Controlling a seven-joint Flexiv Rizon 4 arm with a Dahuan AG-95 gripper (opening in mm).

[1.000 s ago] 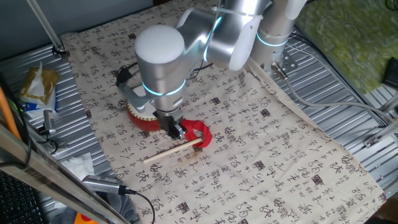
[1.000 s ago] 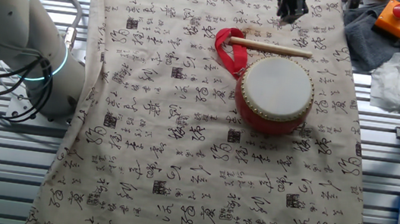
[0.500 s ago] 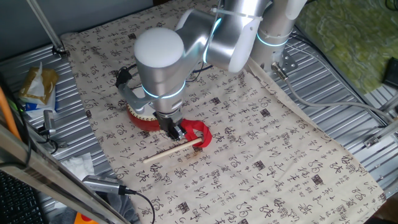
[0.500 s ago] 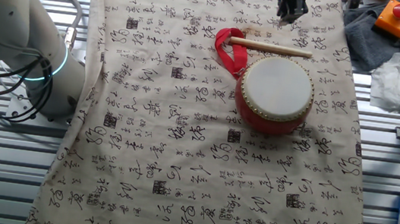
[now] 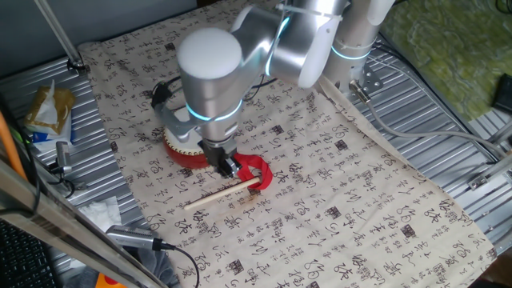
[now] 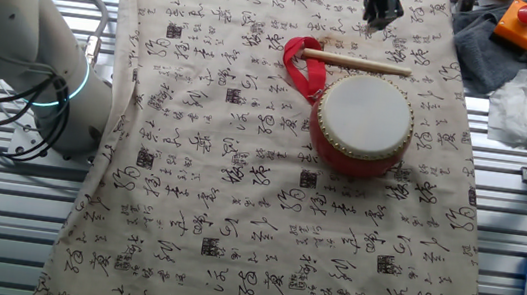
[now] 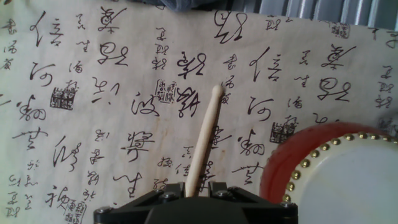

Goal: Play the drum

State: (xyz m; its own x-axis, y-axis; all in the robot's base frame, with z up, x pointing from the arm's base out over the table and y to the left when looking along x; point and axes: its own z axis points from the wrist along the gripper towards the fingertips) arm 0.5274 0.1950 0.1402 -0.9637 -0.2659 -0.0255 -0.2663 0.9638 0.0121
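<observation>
The drum is squat and red with a white skin and a studded rim. It stands on the printed cloth, half hidden by the arm in one fixed view and at the lower right of the hand view. Its red ribbon loop lies beside it. A thin pale wooden stick lies flat on the cloth next to the drum. My gripper hovers over the stick, also seen in the other fixed view. In the hand view the stick runs between my open gripper with a gap on the right side only.
A grey rag with an orange box and a white tissue lie off the cloth's edge near the drum. A tissue packet and a cabled tool sit on the ribbed metal table.
The arm has shifted slightly; the gripper is still over the stick. The drum, ribbon and stick have not moved.
</observation>
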